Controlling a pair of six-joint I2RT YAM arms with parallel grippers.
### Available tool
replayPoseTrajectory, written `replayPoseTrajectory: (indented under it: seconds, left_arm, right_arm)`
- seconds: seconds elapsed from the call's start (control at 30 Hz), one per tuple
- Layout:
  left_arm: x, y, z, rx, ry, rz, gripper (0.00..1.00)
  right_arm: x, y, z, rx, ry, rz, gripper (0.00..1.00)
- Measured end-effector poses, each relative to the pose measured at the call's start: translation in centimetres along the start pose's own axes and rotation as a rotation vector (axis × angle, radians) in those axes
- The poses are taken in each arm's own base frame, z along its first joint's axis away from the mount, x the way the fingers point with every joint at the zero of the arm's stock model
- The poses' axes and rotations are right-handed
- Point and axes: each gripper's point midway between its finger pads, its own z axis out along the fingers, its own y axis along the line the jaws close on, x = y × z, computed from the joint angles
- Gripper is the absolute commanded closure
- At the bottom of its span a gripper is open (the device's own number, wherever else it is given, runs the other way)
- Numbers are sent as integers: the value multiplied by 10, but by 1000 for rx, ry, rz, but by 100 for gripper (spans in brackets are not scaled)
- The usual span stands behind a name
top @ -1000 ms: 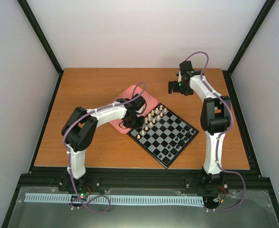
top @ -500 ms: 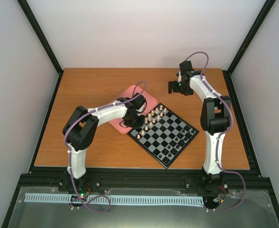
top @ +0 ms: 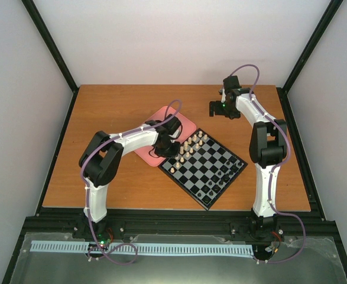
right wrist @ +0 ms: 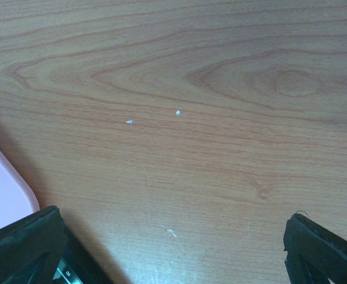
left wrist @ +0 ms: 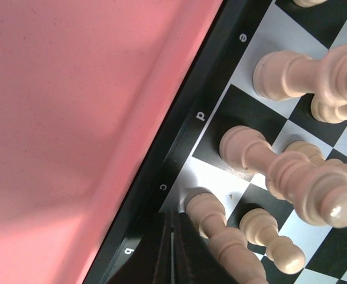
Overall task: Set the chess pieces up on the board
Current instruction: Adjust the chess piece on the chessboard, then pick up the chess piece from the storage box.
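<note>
Chess pieces point(top: 188, 148) of cream colour stand on the board point(top: 206, 171), and both rest on a wooden table point(top: 102, 118), the biggest thing in view, which fills the floor of the enclosure. The board lies turned like a diamond near the table's middle, and its far-left edge touches a pink tray point(top: 188, 123) of slightly smaller size, which sits just behind it. Both arms reach out from the near edge. The left one bends inward over the tray and the board's far-left side, while the right one stretches up to the far right part of the table. The right gripper point(right wrist: 173, 254) hangs over bare wood with its fingers spread wide, nothing between them, and a corner of the tray at the left of its view. The left gripper point(left wrist: 172, 248) has its fingers pressed together with nothing pinched, its tips over the board's black border by the letters b and c. One cream piece stands just beside them; whether it touches them I cannot tell. The cream pieces cluster along the board's far-left edge, while the small black pieces point(top: 220, 177) are scattered along the opposite, near-right side.
</note>
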Motion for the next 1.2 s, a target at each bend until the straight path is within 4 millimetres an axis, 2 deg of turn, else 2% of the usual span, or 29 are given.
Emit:
replayPoseTrajectory:
  seconds: [0.17,0.3,0.4,0.53,0.63,0.97,1.07,1.2]
  left_arm:
    - [-4,8,-2,-4,-7,-19,92]
    - [-7,19,-7,-30,-21,-33,83]
    - [-8,30,-13,-66,-31,-40,69]
    - [-17,49,-28,-121,-68,-48,41]
    - [-33,65,-41,-153,-109,-69,31]
    - [-100,153,-86,-275,-277,-220,28]
    - [-108,170,-88,-302,-289,-243,29]
    - [-109,184,-78,-323,-266,-253,33]
  right_arm:
    - [0,0,0,0,0,0,0]
    - [0,0,0,0,0,0,0]
    - [0,0,0,0,0,0,0]
    - [0,0,0,-1,1,0,0]
    - [0,1,0,-4,1,0,0]
    - [0,2,0,-12,2,0,0]
    - [0,2,0,-12,2,0,0]
    - [1,2,0,-11,3,0,0]
